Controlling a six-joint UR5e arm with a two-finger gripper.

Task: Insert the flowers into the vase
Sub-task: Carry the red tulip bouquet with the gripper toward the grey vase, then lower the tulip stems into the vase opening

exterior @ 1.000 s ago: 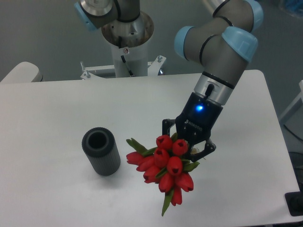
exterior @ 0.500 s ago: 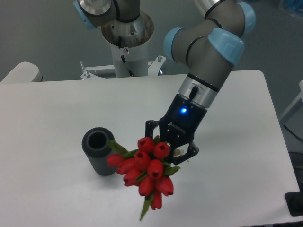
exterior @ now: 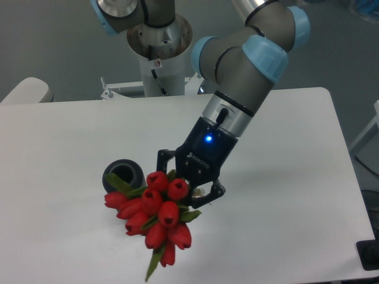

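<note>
The claw (exterior: 188, 184) grips the flowers (exterior: 153, 212) (red tulips) partly covering the vase (exterior: 121, 172).

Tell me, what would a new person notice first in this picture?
The bright red flowers, low and left of centre, held by the gripper above the white table. Next, the dark vase right behind them, partly hidden, its mouth open upward.

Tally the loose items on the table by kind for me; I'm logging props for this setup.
Flower bunches: 1, the flowers, red tulips held in the gripper, its jaws closed on them.
Vases: 1, the vase, dark grey, partly hidden behind the bunch.
Total: 2 items.
</note>
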